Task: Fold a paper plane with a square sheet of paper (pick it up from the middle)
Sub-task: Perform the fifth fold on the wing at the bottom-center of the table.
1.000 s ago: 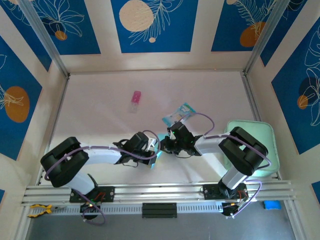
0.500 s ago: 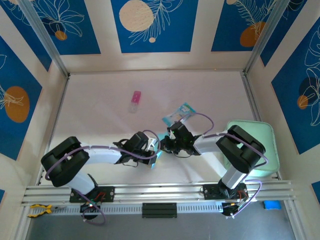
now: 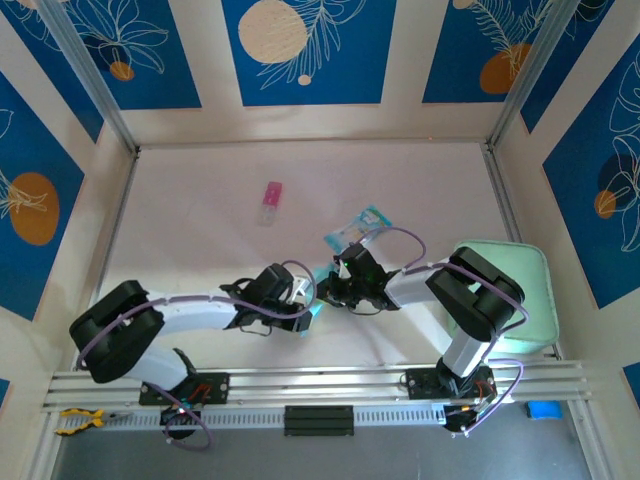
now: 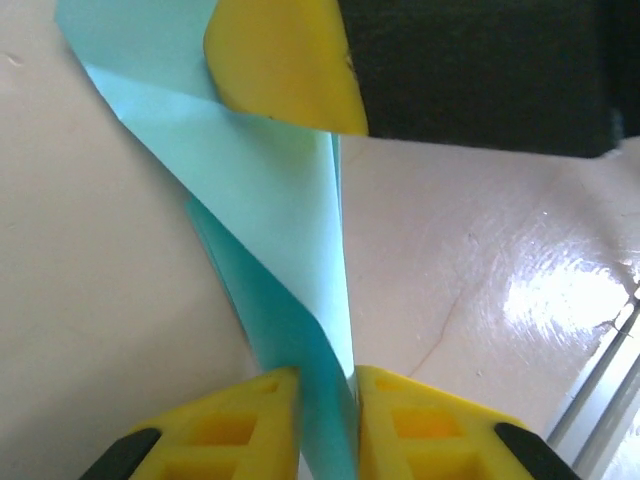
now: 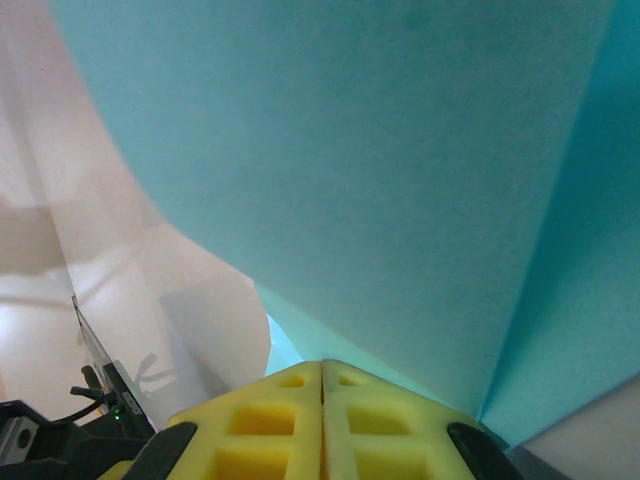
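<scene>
Left fingers (image 4: 240, 420) are standing slightly parted, with the light-blue sheet of paper (image 4: 270, 190) running up through the narrow gap between them; whether they are pressing it I cannot tell. Right fingers (image 5: 270, 410) are pressing flat together, pinching an edge of the sheet. From above, both arms are meeting near the middle of the pale surface (image 3: 200, 230), with the creased sheet between them. A teal-and-clear packet (image 3: 356, 229) is lying just beyond, a small pink item (image 3: 271, 203) farther left, and a mint-green tray (image 3: 515, 290) at the right edge. Blue leaf-patterned panels (image 3: 300, 50) are lining the walls.
</scene>
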